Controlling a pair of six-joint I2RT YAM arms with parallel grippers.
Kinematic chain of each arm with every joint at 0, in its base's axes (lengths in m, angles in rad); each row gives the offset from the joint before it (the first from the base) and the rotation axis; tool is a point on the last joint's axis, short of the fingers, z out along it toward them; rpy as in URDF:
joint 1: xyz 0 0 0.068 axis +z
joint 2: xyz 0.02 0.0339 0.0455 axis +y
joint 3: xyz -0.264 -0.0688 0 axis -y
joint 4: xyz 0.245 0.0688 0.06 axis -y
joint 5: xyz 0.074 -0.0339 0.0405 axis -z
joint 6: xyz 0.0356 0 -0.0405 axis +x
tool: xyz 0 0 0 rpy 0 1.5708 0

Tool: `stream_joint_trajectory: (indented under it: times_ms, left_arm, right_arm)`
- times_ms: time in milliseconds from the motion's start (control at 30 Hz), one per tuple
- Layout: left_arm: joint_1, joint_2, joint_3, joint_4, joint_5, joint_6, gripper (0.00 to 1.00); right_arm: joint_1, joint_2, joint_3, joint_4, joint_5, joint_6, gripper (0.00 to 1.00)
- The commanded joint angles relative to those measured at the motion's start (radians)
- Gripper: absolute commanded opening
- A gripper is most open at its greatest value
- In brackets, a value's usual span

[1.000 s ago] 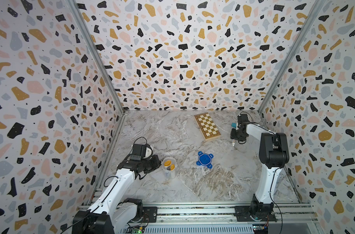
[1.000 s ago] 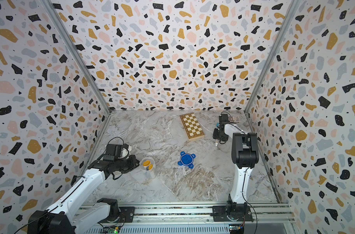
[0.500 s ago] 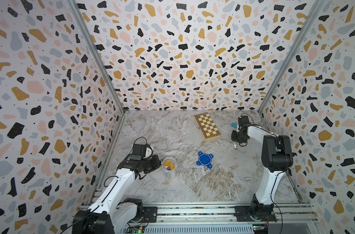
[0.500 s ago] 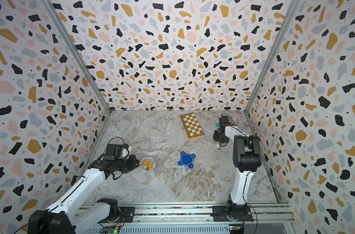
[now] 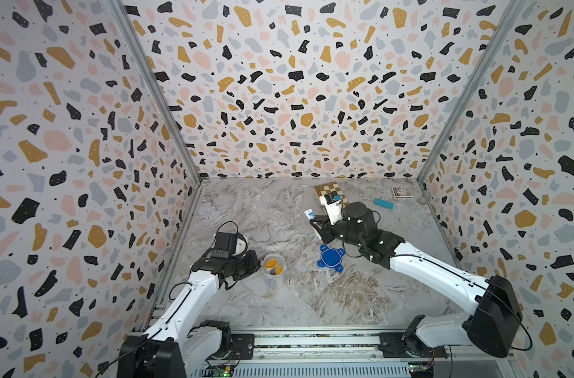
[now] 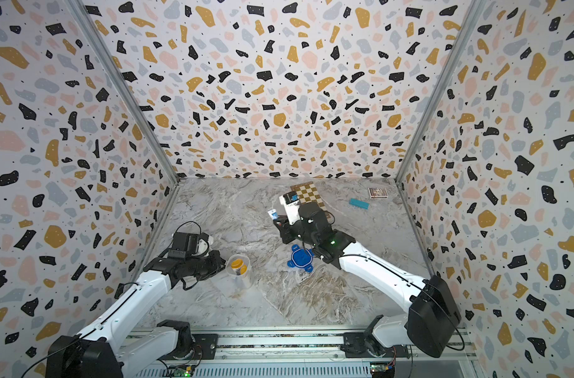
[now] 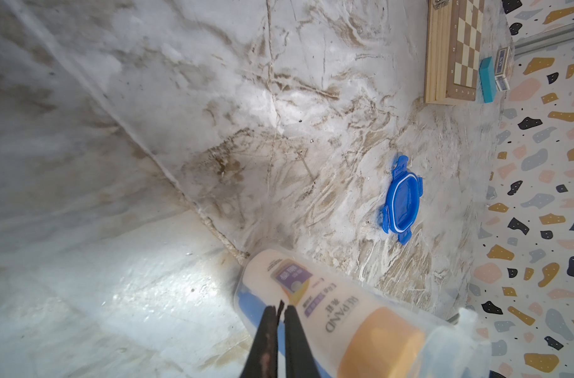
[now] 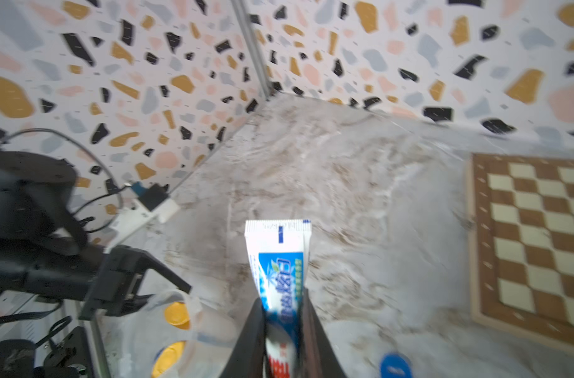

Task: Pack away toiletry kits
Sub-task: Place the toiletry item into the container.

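Observation:
A clear container (image 5: 273, 273) stands at the front left, and my left gripper (image 5: 258, 261) is shut beside it. The wrist view shows the jaws (image 7: 280, 307) in front of the thin wall. Inside are two white bottles with orange caps (image 5: 271, 262), the nearer one (image 7: 328, 304) lying against the wall, and a blue stick (image 7: 250, 304) beside it. My right gripper (image 5: 315, 222) hangs above the table's middle, shut on a white-blue tube (image 5: 309, 214). The tube (image 8: 279, 261) juts out from between the jaws (image 8: 284, 301). The container (image 8: 181, 333) sits below and to one side.
A blue clip lid (image 5: 331, 258) lies flat between the container and the right arm. A wooden chessboard (image 5: 333, 189) lies at the back, partly behind the right wrist. A teal block (image 5: 383, 203) and a small patterned card box (image 5: 401, 192) sit at the back right. Patterned walls close in three sides.
My right arm has swung from the back right, beside the teal block, to the table's middle, carrying the tube. The left arm and the container have not moved.

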Motion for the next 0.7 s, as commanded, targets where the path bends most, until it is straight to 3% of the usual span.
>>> stream_joint_trajectory:
  times_ms: [0,167,667]
  left_arm:
    - [0.006,-0.003,-0.002,0.034,0.008,-0.005,0.09]
    - [0.008,-0.003,0.003,0.024,0.013,-0.002,0.08]
    - [0.035,-0.004,0.040,-0.026,0.026,0.022,0.08]
  right_arm:
    - [0.082,0.064,-0.002,0.271,0.021,-0.028,0.20]
    - [0.215,0.156,-0.028,0.537,0.103,-0.124,0.19]
    - [0.333,0.273,-0.203,0.997,0.195,-0.086,0.18]
